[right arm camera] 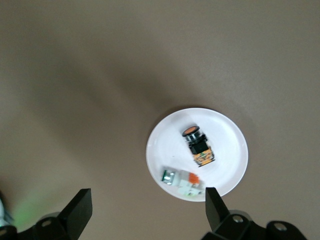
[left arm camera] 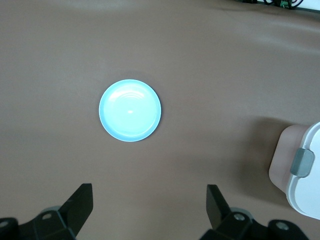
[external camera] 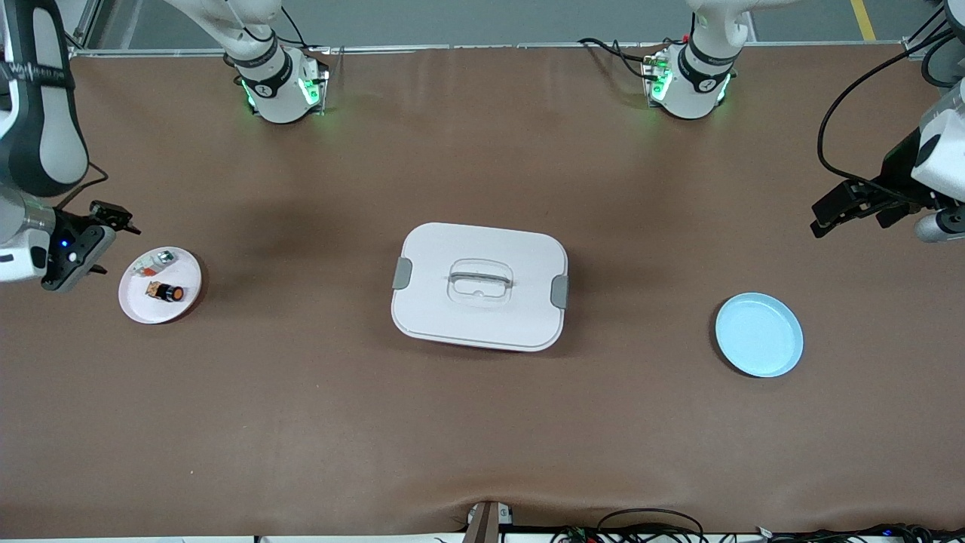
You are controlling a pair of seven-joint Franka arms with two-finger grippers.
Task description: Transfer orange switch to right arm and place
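Note:
The orange switch (external camera: 166,291), a stubby black part with a round orange face, lies on a small white plate (external camera: 143,303) at the right arm's end of the table. It also shows in the right wrist view (right arm camera: 196,142), on the plate (right arm camera: 227,145). My right gripper (external camera: 105,240) hangs open and empty above the table just beside that plate; its jaws (right arm camera: 146,205) are wide apart. My left gripper (external camera: 833,213) hangs open and empty over the left arm's end of the table, its jaws (left arm camera: 148,197) wide apart over bare mat.
A whitish clear part (external camera: 154,262) with red-orange and green bits shares the white plate (right arm camera: 182,181). A white lidded box (external camera: 479,285) with grey clips sits mid-table. An empty light blue plate (external camera: 758,334) lies toward the left arm's end (left arm camera: 130,110).

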